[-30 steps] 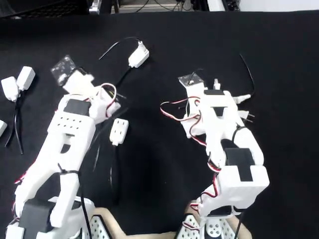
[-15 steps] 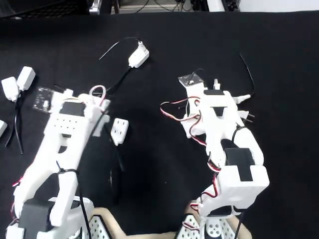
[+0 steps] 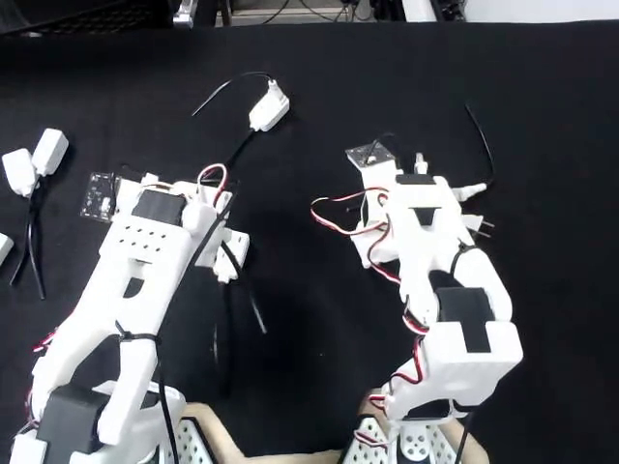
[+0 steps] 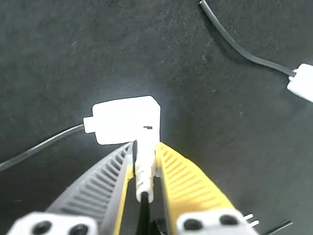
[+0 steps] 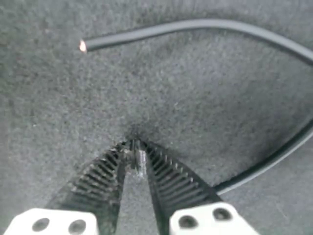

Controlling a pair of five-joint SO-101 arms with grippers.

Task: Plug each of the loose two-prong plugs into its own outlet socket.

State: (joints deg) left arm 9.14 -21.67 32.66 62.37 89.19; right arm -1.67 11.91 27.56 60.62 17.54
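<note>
A two-prong plug (image 4: 144,171) is gripped by the left tool (image 4: 145,149) and set against 1 outlet socket (image 4: 124,120), left of the middle of the tabletop (image 3: 542,116), seemingly for pushing in, while the right tool (image 5: 133,147) is closed.

left arm (image 3: 135,261): white shells, black servo blocks, hole grid, red-white-black wire loop, black cable | right arm (image 3: 430,246): white, black blocks, red-white wires | left gripper (image 4: 145,145): ribbed fingers, grey and yellow, white screwed base | right gripper (image 5: 133,144): ribbed black fingers, white screwed base
</note>
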